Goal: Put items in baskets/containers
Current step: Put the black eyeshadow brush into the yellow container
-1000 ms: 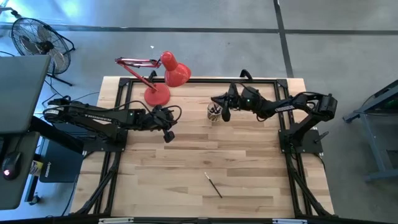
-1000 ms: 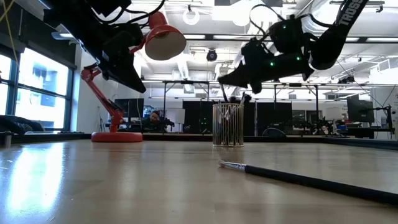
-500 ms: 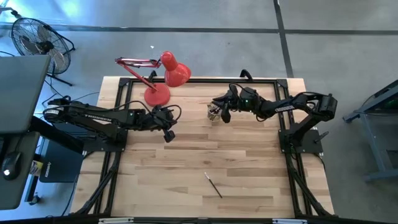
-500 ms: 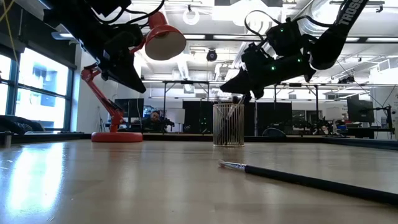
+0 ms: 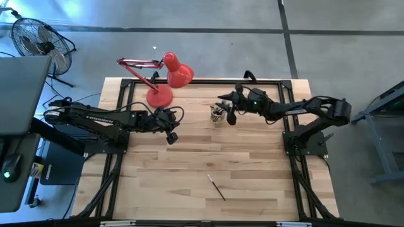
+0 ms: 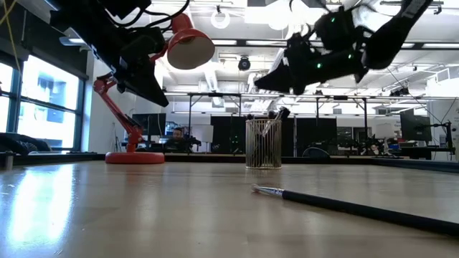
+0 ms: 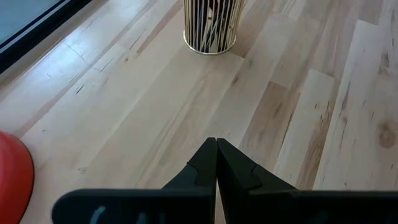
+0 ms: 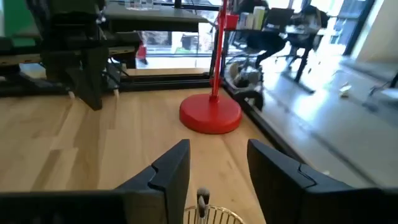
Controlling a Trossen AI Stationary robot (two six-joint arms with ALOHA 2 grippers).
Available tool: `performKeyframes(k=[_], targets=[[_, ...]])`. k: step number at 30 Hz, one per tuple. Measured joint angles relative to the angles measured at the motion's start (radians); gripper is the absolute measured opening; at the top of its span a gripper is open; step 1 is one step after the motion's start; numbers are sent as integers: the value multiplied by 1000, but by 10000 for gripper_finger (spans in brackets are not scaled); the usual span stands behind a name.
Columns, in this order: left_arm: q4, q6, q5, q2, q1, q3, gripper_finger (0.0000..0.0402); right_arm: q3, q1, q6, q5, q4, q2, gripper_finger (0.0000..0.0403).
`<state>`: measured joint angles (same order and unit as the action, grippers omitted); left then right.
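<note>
A small slatted cup (image 5: pixel 218 114) stands upright on the table's far middle, with several dark brushes (image 6: pixel 275 116) upright in it, tips above the rim. One more brush (image 5: pixel 216 187) lies flat on the near part of the table. My right gripper (image 6: pixel 276 80) hangs open just above the cup (image 6: pixel 263 143), touching nothing; the cup's rim (image 8: pixel 214 214) shows below its fingers. My left gripper (image 5: pixel 172 137) waits shut at the table's left, above the wood, with the cup (image 7: pixel 211 25) ahead of it.
A red desk lamp (image 5: pixel 169 75) stands at the far left, its round base (image 6: pixel 135 158) on the table left of the cup. Bare wood lies between the cup and the loose brush (image 6: pixel 344 204). Black frame rails run along the table's edges.
My right gripper has opened and let a brush drop into the cup, where it now stands with the others. The gripper still hangs just above the cup.
</note>
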<state>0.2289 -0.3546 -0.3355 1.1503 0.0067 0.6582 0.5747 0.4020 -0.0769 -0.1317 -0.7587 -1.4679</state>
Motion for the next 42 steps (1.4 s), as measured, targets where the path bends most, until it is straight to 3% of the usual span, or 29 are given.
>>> performKeyframes(k=[5, 13, 17, 20, 26, 31, 35, 42], targets=[[0, 1, 0, 0, 0, 0, 1, 0, -94, -61, 171, 143, 120, 133], [1, 9, 9, 0, 0, 0, 1, 0, -303, 26, 401, 406, 214, 57], [6, 16, 55, 0, 0, 0, 1, 0, -422, 132, 518, 449, 210, 9], [6, 48, 122, 0, -1, 0, 1, 10, -517, 247, 610, 478, 204, 8], [5, 82, 154, 0, -69, 0, 1, 200, -690, 527, 767, 871, 140, 3], [-12, 165, 147, 0, -182, 0, 1, 435, -796, 804, 737, 1205, -15, 2], [-105, 240, 182, 55, -244, 1, 0, 588, -863, 1080, 627, 1452, -151, 1], [-161, 315, 309, 243, -291, 93, 0, 673, -1005, 1491, 473, 1557, -301, 1]])
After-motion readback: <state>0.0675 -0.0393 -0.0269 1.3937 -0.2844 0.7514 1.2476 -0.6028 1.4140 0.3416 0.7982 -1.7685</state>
